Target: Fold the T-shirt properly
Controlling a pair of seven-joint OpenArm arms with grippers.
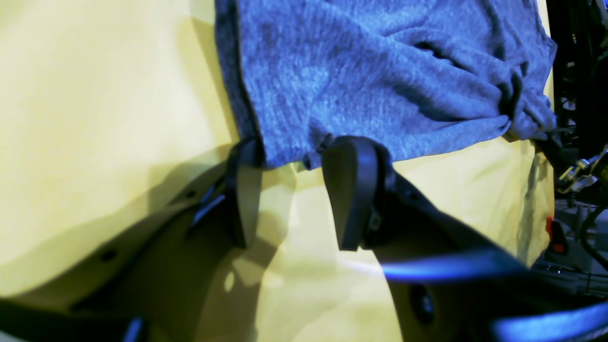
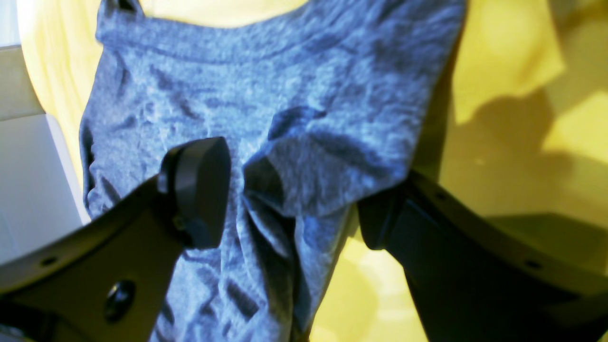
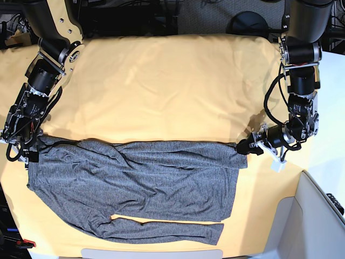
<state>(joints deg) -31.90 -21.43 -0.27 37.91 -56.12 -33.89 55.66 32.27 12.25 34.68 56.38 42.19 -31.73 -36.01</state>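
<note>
While the left gripper waits and the right one still moves at the far edge of the shirt (image 3: 135,178), the step in hand looks to me like taking two corners for a fold toward the near side. To do it well, I think each one must catch the hem fully between its fingers and both must rise together, so the cloth does not twist.

The left gripper (image 1: 289,190) is at 3 o'clock of the shirt in the base view. Its jaws stand half spread, with the hem corner lying just at the fingertips (image 1: 354,156); I cannot tell if the cloth is really pinched. The right gripper (image 2: 294,190) is at 9 o'clock. Its jaws are spread wide around a raised fold of cloth, and they do not press on it.

The shirt lies on the yellow sheet (image 3: 161,86), in the near half of it. It is dark grey, soft and heathered, with many small wrinkles. One long sleeve (image 3: 161,231) runs along the near edge, at 6 o'clock, a little apart from the body. The body looks already doubled lengthwise.
</note>
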